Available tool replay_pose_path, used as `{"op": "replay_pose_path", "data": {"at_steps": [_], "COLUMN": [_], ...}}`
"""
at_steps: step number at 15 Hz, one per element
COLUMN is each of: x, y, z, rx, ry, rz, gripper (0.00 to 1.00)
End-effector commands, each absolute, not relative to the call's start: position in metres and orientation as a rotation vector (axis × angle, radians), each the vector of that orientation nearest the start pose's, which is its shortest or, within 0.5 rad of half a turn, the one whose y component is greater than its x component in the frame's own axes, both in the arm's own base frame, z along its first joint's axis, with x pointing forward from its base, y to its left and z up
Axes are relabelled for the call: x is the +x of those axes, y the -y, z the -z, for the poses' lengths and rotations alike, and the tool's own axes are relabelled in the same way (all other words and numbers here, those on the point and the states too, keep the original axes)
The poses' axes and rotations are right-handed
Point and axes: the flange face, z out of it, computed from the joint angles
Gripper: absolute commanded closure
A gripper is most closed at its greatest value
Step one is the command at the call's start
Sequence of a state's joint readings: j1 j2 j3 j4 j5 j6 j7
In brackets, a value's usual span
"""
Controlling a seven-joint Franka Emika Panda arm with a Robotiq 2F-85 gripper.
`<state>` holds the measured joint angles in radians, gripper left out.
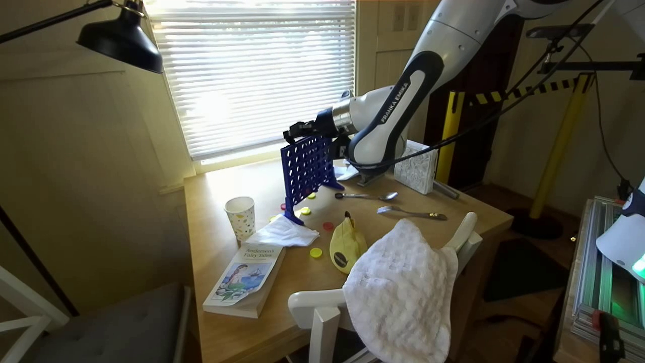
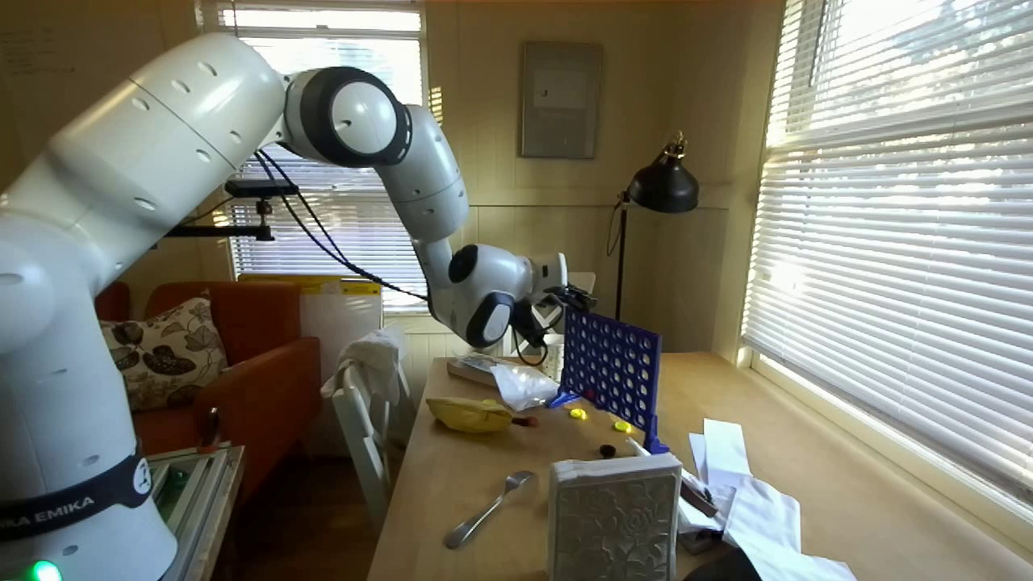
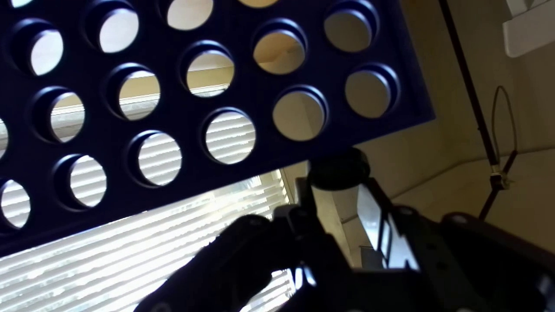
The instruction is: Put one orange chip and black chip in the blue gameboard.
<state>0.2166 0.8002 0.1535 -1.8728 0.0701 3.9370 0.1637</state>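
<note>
The black gripper (image 3: pixel 338 184) pinches a dark round chip (image 3: pixel 340 167) at the top edge of the upright dark-blue plastic gameboard (image 3: pixel 182 115).
Entering askew, it may fall beside the gameboard on release; a reddish round chip (image 1: pixel 328 226) lies near the gameboard's foot. Its holes in the wrist view hold no chips; the speckled white paper cup (image 1: pixel 241 222) near the gameboard leaves its bottom in view.

Upright blue gameboard (image 3: pixel 184 115), black chip (image 3: pixel 340 171) held at its top edge.
</note>
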Motion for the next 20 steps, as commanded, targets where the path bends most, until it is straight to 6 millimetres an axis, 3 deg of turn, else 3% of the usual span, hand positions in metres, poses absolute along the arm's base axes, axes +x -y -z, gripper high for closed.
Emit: {"op": "replay_pose_path", "data": {"at_steps": [1, 2, 3, 10, 13, 20], "x": [0.627, 0.627, 0.627, 0.626, 0.623, 0.611], "y": [-0.215, -0.214, -0.214, -0.215, -0.217, -0.212], "z": [-0.240, -0.240, -0.241, -0.242, -0.250, -0.294], "rx": [-2.289, -2.291, -2.290, -2.292, -2.293, -2.365], "ry": [0.005, -0.001, -0.005, 0.000, 0.016, 0.003], "rz": [1.590, 1.586, 1.581, 1.572, 1.582, 1.662], "gripper": [0.92, 0.92, 0.47, 0.02, 0.00, 0.00]}}
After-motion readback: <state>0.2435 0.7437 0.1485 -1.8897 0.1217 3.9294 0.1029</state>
